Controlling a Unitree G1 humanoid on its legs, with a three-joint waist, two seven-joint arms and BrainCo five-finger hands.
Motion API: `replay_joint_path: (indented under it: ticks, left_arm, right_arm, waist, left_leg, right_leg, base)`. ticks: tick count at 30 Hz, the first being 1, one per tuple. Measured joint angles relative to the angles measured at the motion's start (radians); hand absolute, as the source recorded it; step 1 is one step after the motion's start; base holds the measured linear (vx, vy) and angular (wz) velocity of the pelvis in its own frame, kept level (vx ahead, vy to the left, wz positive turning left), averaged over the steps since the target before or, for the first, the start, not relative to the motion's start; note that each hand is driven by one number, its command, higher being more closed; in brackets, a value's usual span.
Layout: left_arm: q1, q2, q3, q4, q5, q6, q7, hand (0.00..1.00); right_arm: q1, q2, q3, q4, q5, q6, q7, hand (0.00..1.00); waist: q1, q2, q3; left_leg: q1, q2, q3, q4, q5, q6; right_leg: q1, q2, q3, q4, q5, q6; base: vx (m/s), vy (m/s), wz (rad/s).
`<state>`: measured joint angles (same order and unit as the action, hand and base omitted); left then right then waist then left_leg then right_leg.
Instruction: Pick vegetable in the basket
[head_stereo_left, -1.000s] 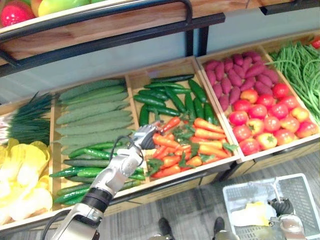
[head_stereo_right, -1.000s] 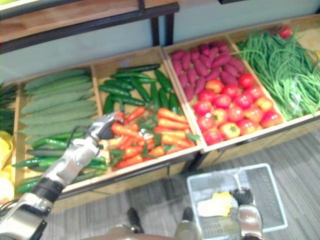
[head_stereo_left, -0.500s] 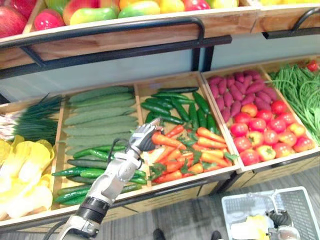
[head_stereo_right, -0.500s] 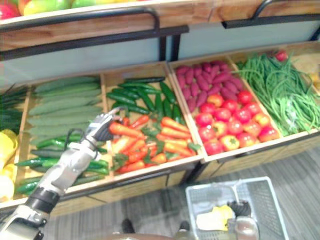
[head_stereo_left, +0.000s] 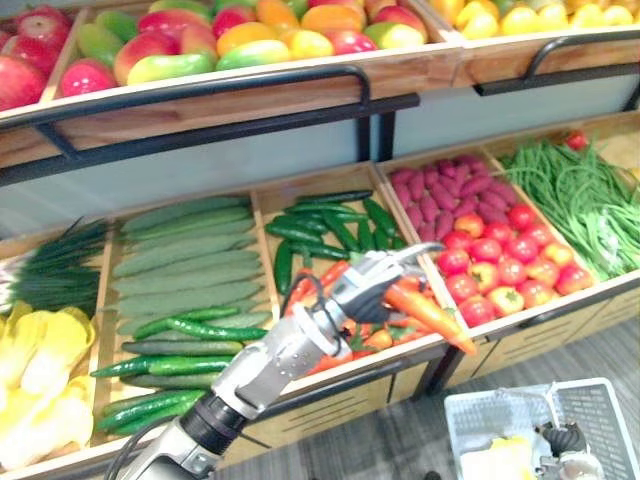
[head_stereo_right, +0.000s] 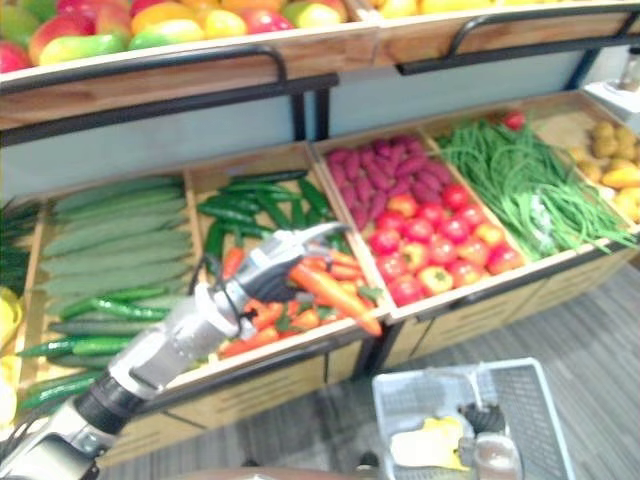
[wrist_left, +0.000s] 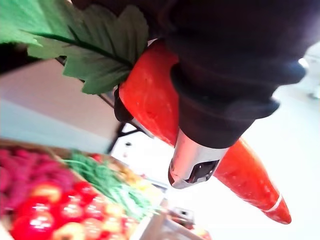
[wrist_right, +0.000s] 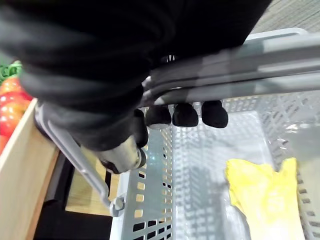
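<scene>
Left hand (head_stereo_left: 362, 290): fingers clenched round one orange carrot (head_stereo_left: 432, 315) (a green leaf at its stalk end). Carrot held over the front right corner of the carrot crate (head_stereo_left: 372, 365), tip slanting down near the tomatoes (head_stereo_left: 500, 270).
Right hand (wrist_right: 186, 114): fingers curled round the grey handle (wrist_right: 260, 67) of a white plastic basket (wrist_right: 200, 170).
Basket contents: one yellow vegetable (wrist_right: 265, 192).

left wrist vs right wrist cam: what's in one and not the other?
Left wrist view: the left hand curled round a carrot with its green leaf, green beans beyond. Right wrist view: the right hand curled round the basket handle, with a yellow item lying in the grey basket. Both: the red tomatoes.
</scene>
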<state>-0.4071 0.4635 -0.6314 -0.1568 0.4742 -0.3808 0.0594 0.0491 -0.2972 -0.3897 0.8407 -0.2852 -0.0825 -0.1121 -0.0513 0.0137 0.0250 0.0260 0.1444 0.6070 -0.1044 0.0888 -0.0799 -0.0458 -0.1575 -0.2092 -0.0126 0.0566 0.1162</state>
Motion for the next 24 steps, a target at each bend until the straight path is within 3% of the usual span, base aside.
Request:
replay_joint_path:
  ticks: [5, 9, 13, 16, 24]
  left_arm:
    - [-0.084, -0.077, -0.145, 0.019, -0.002, -0.011, -0.034, 1.0]
    - [-0.126, -0.163, -0.252, 0.088, -0.004, -0.017, -0.086, 1.0]
    - [-0.148, -0.208, -0.297, 0.135, -0.038, -0.016, -0.113, 1.0]
    - [-0.151, -0.245, -0.319, 0.191, -0.037, -0.012, -0.142, 1.0]
    - [-0.152, -0.288, -0.35, 0.296, -0.035, -0.006, -0.159, 1.0]
  right_arm:
    - [0.033, -0.032, 0.024, -0.222, -0.021, 0.011, 0.041, 1.0]
    - [0.076, -0.046, 0.036, -0.426, -0.018, 0.015, 0.078, 1.0]
    - [0.092, -0.062, 0.049, -0.566, -0.009, 0.017, 0.122, 1.0]
    - [0.111, -0.126, 0.081, -0.682, 0.021, 0.019, 0.168, 1.0]
    - [0.153, -0.186, 0.088, -0.77, 0.1, 0.019, 0.248, 1.0]
  waist:
    - [-0.029, -0.004, 0.0]
    - [-0.032, -0.004, 0.0]
    - [-0.03, -0.004, 0.0]
    - [-0.029, -0.003, -0.001]
    - [-0.038, -0.002, -0.003]
  left_leg:
    - [0.037, -0.004, 0.07, 0.0, -0.023, -0.005]
    - [0.062, -0.005, 0.13, 0.0, -0.042, -0.006]
    - [0.072, -0.002, 0.177, 0.001, -0.049, -0.006]
    - [0.084, 0.003, 0.202, 0.001, -0.052, -0.011]
    - [0.078, 0.005, 0.206, 0.002, -0.053, -0.014]
  right_leg:
    - [-0.006, 0.0, 0.062, 0.007, 0.006, -0.001]
    - [-0.024, 0.007, 0.118, 0.025, 0.007, 0.002]
    - [-0.039, 0.012, 0.146, 0.033, 0.007, 0.003]
    - [-0.039, 0.019, 0.162, 0.032, 0.006, 0.003]
    - [-0.053, 0.021, 0.163, 0.033, 0.005, 0.005]
  base:
    - [-0.01, -0.012, -0.42]
    - [0.01, -0.013, -0.37]
    - [0.01, -0.024, -0.23]
    - [0.03, -0.031, -0.17]
    - [0.02, -0.018, -0.01]
